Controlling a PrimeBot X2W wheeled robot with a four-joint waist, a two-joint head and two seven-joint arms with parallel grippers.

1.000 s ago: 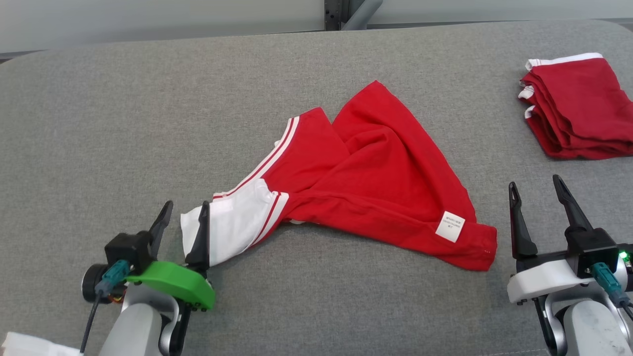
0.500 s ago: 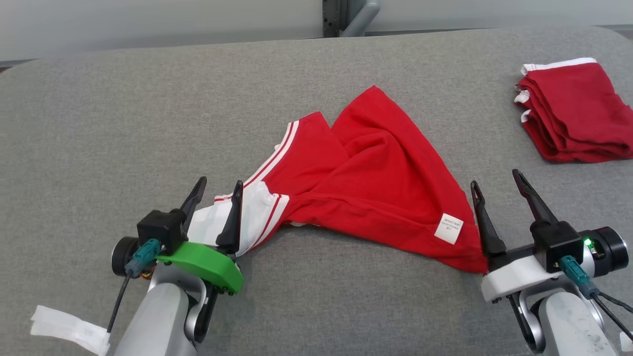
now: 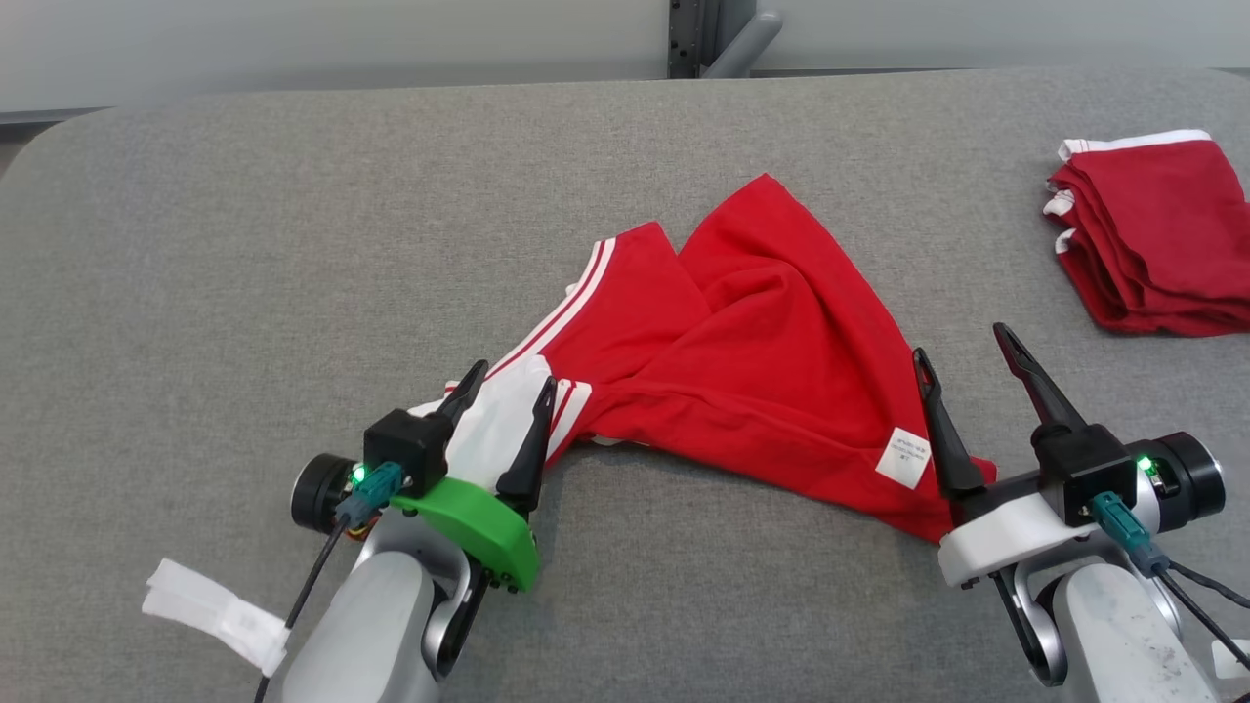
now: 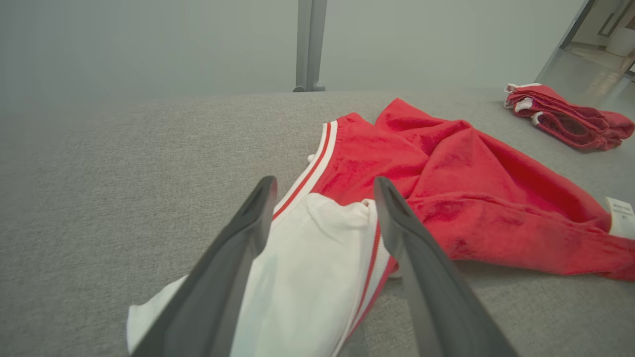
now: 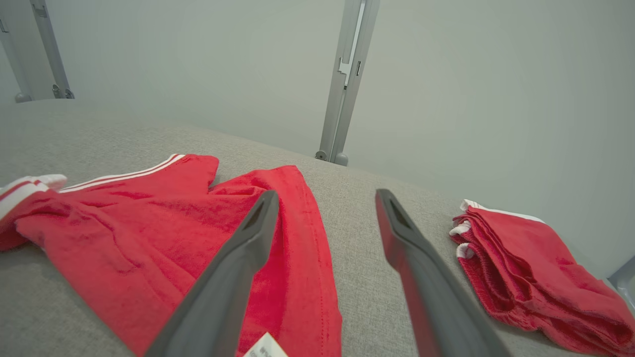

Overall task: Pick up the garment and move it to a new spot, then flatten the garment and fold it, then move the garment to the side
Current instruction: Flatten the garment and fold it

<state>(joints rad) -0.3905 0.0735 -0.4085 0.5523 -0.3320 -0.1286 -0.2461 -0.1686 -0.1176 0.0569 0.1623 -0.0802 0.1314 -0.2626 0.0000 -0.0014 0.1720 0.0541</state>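
Two grippers hover with jaws released. The left gripper [image 3: 515, 374] straddles and partly hides the white sleeve of the one crumpled red garment [image 3: 762, 371], which lies mid-way across the grey bench [image 3: 244, 244]. The right gripper [image 3: 959, 342] sits at its hem beside a label [image 3: 903, 457] too small to read. One folded red stack [image 3: 1152, 234], cut off at the edge, lies far right.

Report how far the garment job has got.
Done: nothing visible; the garment lies crumpled and unfolded on the grey surface. In hand: the left gripper, open, straddles its white end, and the right gripper, open, sits at the edge by the label; neither grips yet. Left: grasp, reposition, flatten, fold, then set it aside, perhaps near the folded pile on the right.
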